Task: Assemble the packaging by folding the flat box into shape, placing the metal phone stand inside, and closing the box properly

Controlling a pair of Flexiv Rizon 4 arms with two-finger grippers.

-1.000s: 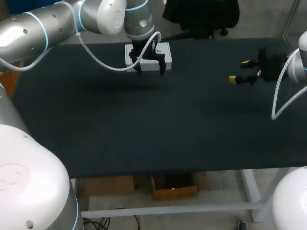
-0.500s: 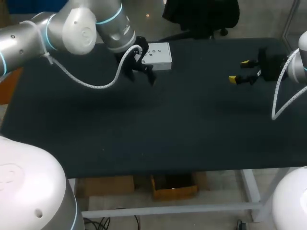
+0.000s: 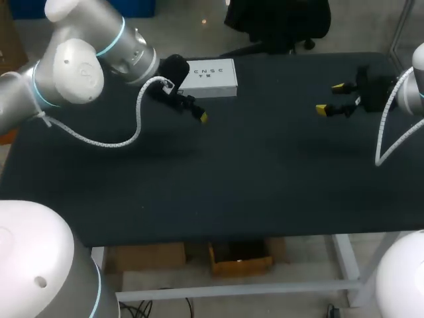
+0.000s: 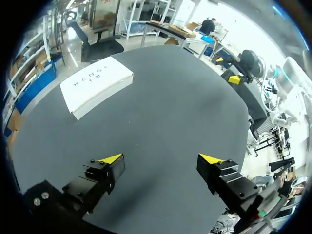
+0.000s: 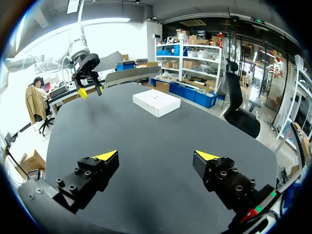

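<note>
A white rectangular box [image 3: 209,76] lies shut and flat on the black table [image 3: 232,172], at its far edge left of the middle. My left gripper [image 3: 193,110] hangs open and empty just off the box's near left corner. In the left wrist view the box [image 4: 96,85] lies ahead of and to one side of the open left gripper [image 4: 161,158]. My right gripper [image 3: 329,98] stands open and empty at the far right, well apart from the box. The right wrist view shows the box [image 5: 157,102] far ahead of the right gripper [image 5: 156,155]. No metal phone stand is visible.
The table's cloth is bare apart from the box. In the left wrist view my right gripper [image 4: 228,69] shows across the table, and in the right wrist view my left gripper [image 5: 87,80] hovers beyond the box.
My left gripper has drawn back from above the box, toward the near left, and turned; the box lies uncovered. The right arm has not moved.
</note>
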